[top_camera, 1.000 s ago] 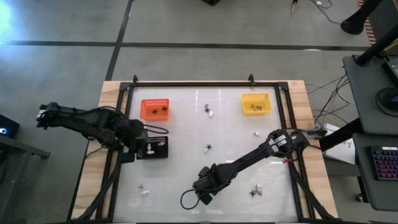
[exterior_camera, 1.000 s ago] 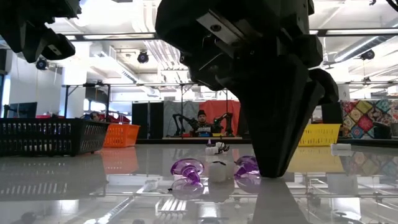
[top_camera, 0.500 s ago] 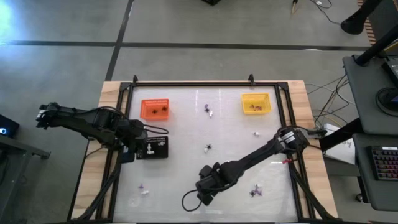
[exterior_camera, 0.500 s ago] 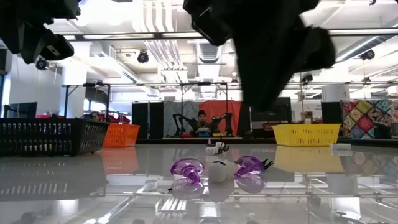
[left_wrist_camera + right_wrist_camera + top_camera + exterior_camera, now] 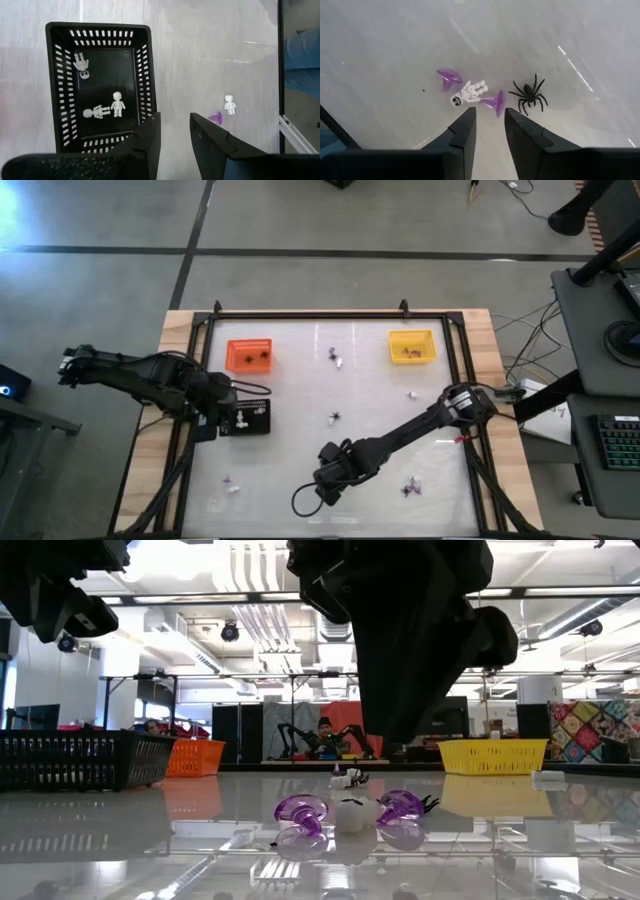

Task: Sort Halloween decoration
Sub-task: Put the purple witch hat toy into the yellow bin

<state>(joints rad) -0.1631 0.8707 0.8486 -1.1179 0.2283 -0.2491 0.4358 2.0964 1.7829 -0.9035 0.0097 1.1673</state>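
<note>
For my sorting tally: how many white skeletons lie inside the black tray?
3, all inside the black tray: one skeleton near a corner, two, and, close together. None seems hidden.

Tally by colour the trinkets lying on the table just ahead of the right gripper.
Ahead of the right gripper:
Purple pieces: 2
White skeleton: 1
Black spider: 1
Total: 4
The left gripper hovers by the black tray, away from this cluster.

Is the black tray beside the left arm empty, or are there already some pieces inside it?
Not empty. The left wrist view shows three white skeleton figures lying on the floor of the black tray.
</note>
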